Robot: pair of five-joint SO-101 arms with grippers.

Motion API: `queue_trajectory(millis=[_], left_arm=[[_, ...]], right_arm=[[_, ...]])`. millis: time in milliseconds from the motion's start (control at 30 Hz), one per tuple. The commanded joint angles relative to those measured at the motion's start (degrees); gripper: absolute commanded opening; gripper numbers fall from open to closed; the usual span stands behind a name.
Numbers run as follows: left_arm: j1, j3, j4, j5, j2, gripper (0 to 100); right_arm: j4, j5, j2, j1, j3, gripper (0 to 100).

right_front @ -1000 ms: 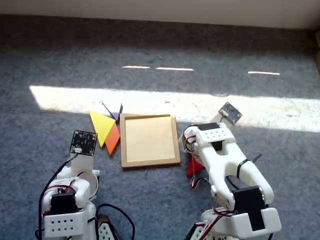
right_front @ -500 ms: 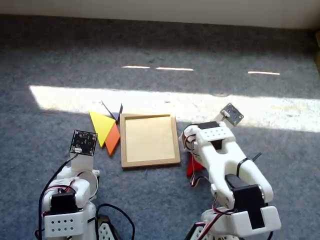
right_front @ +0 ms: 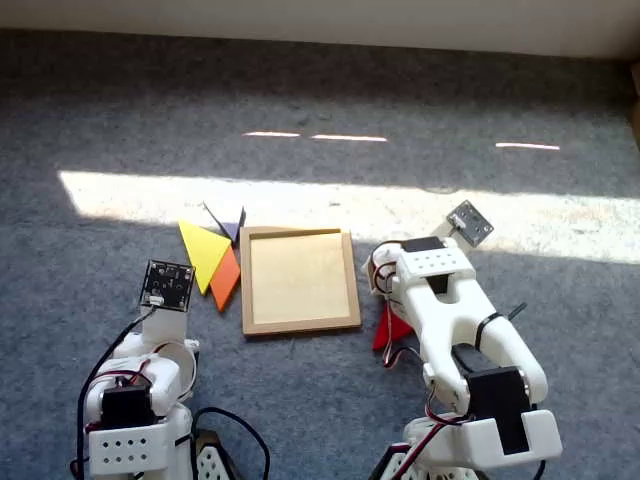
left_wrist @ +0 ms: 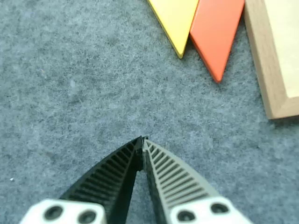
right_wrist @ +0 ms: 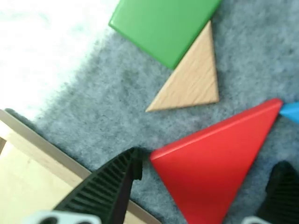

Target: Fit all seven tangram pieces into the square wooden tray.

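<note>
The square wooden tray point(right_front: 300, 280) lies on the carpet with nothing inside. Left of it sit a yellow triangle point(right_front: 203, 252), an orange parallelogram point(right_front: 226, 278) and a purple piece point(right_front: 228, 222). My left gripper point(left_wrist: 142, 140) is shut over bare carpet, short of the yellow triangle point(left_wrist: 177, 18) and orange parallelogram point(left_wrist: 217, 32). My right gripper point(right_wrist: 208, 165) is open, its fingers straddling a red triangle point(right_wrist: 219, 158) beside the tray's edge point(right_wrist: 37, 149). Beyond it lie a wooden triangle point(right_wrist: 191, 84), a green square point(right_wrist: 163, 23) and a blue piece point(right_wrist: 292, 112). The right arm point(right_front: 450, 320) covers most of the red triangle point(right_front: 390, 325).
Grey carpet surrounds everything, with a bright sunlit band point(right_front: 300, 200) just beyond the tray. The left arm's base point(right_front: 130, 410) sits near the front edge, left of the tray corner point(left_wrist: 275, 60).
The right arm has shifted slightly forward. The left arm has not moved.
</note>
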Motion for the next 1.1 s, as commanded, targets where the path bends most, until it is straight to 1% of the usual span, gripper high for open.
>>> queue_trajectory(millis=[0,567,700,767,867,933,1067], left_arm=[[0.04,1.10,0.62,0.18,-2.59,0],[0.04,1.10,0.62,0.18,-2.59,0],[0.04,1.10,0.62,0.18,-2.59,0],[0.04,1.10,0.62,0.18,-2.59,0],[0.04,1.10,0.62,0.18,-2.59,0],[0.04,1.10,0.62,0.18,-2.59,0],[0.04,1.10,0.62,0.18,-2.59,0]], right_arm=[[-0.75,-0.62,0.13,0.66,-2.68,40.0],[-0.75,-0.70,0.13,1.80,-2.15,40.0],[-0.66,-2.73,0.13,1.71,-1.98,39.8],[-0.66,-2.99,0.13,1.71,-1.98,36.8],[-0.66,-2.73,0.13,1.80,-1.98,27.7],[-0.66,-2.64,0.13,1.89,-1.98,23.3],[-0.48,-2.55,0.13,1.98,-1.98,22.5]])
